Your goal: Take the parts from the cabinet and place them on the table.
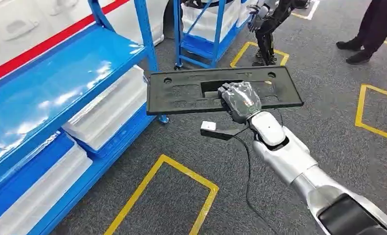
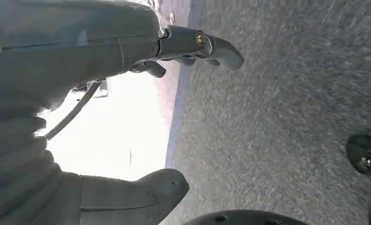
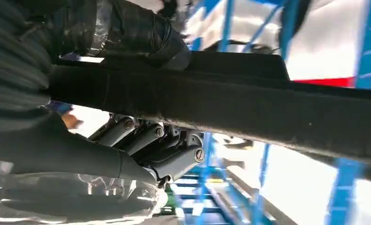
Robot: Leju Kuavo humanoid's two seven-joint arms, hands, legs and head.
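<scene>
In the middle of the head view, above the grey carpet floor (image 1: 323,122): a flat black plastic part (image 1: 191,90), long and rectangular, held level in the air by the right robot hand (image 1: 239,100). Clamped on the part's near edge, close to a rectangular cut-out, with the silver right arm (image 1: 299,166) coming in from the near right. Seen from the right wrist view as a thick dark bar (image 3: 249,105), with the right robot hand (image 3: 141,140) wrapped on it, fingers (image 3: 174,159) on one face and the palm side on the other.

To the left: a blue cabinet (image 1: 49,83) with shelves, carrying clear plastic trays (image 1: 108,105). Just beside the part's left end, but whether touching, cannot tell. Farther back: a second blue rack (image 1: 206,34), and another robot (image 1: 269,24) standing on yellow floor markings (image 1: 167,166). At the far right: a person's legs and shoes (image 1: 362,34).

In the left wrist view: the left robot hand (image 2: 103,70) over the floor, holding nothing, fingers (image 2: 221,49) and thumb apart.
</scene>
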